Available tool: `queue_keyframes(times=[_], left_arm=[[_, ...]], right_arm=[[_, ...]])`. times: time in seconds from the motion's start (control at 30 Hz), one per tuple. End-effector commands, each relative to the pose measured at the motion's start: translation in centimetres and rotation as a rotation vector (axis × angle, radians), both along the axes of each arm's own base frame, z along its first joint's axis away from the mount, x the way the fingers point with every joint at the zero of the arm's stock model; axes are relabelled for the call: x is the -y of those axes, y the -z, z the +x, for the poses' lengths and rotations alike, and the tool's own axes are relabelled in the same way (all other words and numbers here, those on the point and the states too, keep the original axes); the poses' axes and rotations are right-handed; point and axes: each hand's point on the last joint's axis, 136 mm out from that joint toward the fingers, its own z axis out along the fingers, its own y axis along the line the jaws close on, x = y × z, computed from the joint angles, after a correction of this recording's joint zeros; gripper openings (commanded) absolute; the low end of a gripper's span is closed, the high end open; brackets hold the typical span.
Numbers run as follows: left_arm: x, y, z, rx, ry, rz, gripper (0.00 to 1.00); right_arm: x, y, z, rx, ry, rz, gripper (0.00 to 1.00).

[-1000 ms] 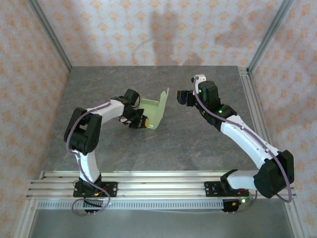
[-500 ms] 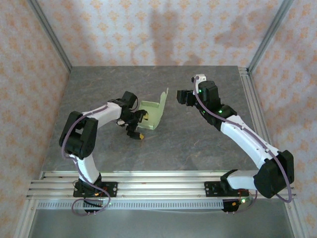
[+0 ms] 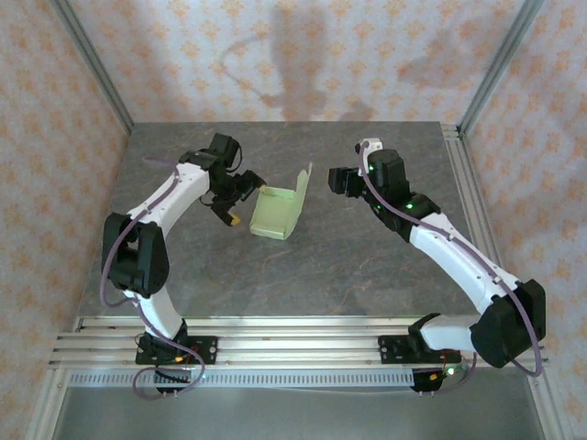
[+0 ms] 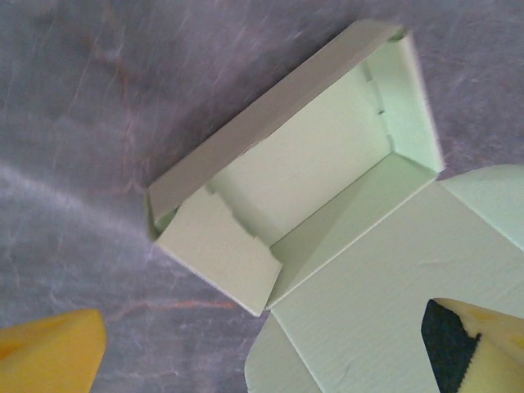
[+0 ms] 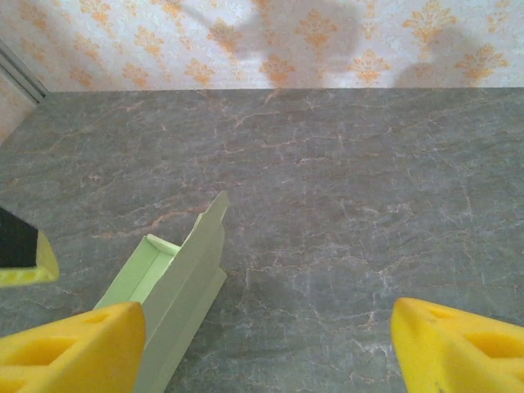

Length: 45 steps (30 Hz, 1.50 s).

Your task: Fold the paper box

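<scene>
The pale yellow-green paper box lies on the table as an open shallow tray, its lid standing up along the right side. My left gripper is open just left of the box and holds nothing. In the left wrist view I look down into the tray; one end flap leans inward and the lid panel spreads below, with my yellow fingers wide apart. My right gripper is open, a short way right of the lid. In the right wrist view the box sits at the lower left.
The grey marbled table has bare room in front of and behind the box. Aluminium frame rails run along the right edge and the near edge. Patterned walls close the back and sides.
My left gripper opened, let go of the box's left side and swung back and to the left. The box stayed in place on the table. The right arm has not moved.
</scene>
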Motion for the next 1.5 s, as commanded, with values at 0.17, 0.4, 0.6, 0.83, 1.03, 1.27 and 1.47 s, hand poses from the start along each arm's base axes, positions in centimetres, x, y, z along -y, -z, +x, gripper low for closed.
queue_keyframes(times=[0.17, 0.4, 0.6, 0.83, 1.03, 1.27, 1.47], left_arm=[[-1.5, 2.3, 3.0, 0.053, 0.151, -0.004, 1.00], [-0.4, 5.1, 4.5, 0.053, 0.096, -0.096, 1.00], [0.7, 7.5, 3.9, 0.015, 0.001, -0.194, 1.00], [1.5, 6.5, 2.9, 0.069, -0.060, -0.262, 1.00], [3.8, 5.7, 2.1, 0.103, -0.116, -0.365, 1.00], [7.2, 5.7, 0.8, 0.096, -0.084, -0.354, 1.00], [10.6, 4.9, -0.6, 0.120, -0.075, -0.348, 1.00]], right_arm=[[2.0, -3.1, -0.8, 0.056, 0.051, -0.040, 0.79], [2.6, -2.7, -1.1, 0.045, 0.077, -0.047, 0.79], [3.3, -4.1, -1.8, 0.082, 0.092, -0.039, 0.79], [3.3, -3.9, -1.8, 0.085, 0.092, -0.037, 0.78], [2.6, -3.5, -1.7, 0.072, 0.072, -0.006, 0.78], [2.6, -3.4, -2.0, 0.067, 0.067, 0.000, 0.78], [3.8, -2.9, -2.0, 0.034, 0.147, 0.017, 0.77]])
